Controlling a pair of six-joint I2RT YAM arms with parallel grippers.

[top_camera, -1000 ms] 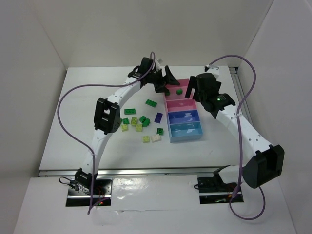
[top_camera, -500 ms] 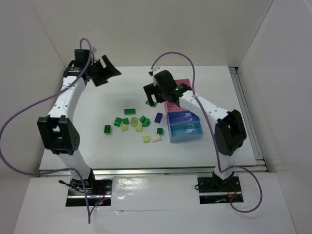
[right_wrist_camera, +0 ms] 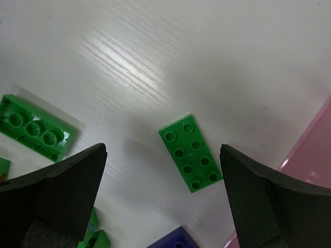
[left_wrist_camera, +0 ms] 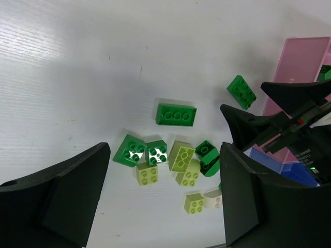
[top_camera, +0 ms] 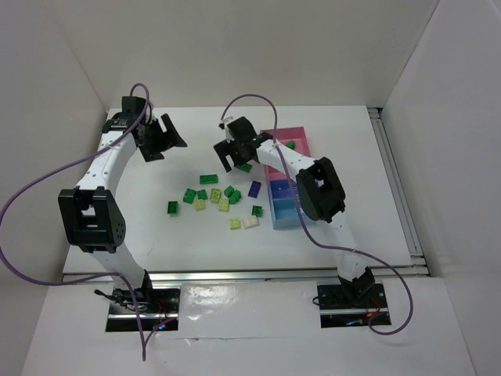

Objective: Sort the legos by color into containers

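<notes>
**Right gripper** (right_wrist_camera: 163, 150)
- Jaws: spread wide, holding nothing
- Position: over the table (top_camera: 141, 227), just left of the containers (top_camera: 283, 219)
- In the right wrist view, a dark green two-by-four brick (right_wrist_camera: 191, 153) lies flat on the table, studs up. It sits between the two fingers and touches neither
- A second green brick (right_wrist_camera: 36, 128) lies hollow side up to the left of it
- The corner of a purple brick (right_wrist_camera: 176, 242) shows at the lower edge, and the wall of the far pink bin (right_wrist_camera: 315, 150) at the right edge

**Left gripper** (top_camera: 166, 141)
- Jaws: spread wide, empty
- Position: above the far left part of the table, well apart from the legos

**Legos**
- A loose cluster (top_camera: 215, 197) lies on the table left of the containers
- Most are dark green and several are pale yellow-green (top_camera: 236, 223). One cream-white brick (top_camera: 250, 222) lies at the near side
- A lone green brick (top_camera: 172, 207) sits at the left of the cluster
- One boxed green brick (top_camera: 290, 144) lies inside the far pink bin

**Containers**
- The row runs from the far pink bin to the near light blue bin
- The right arm covers the middle bins, so their contents cannot be told
</notes>
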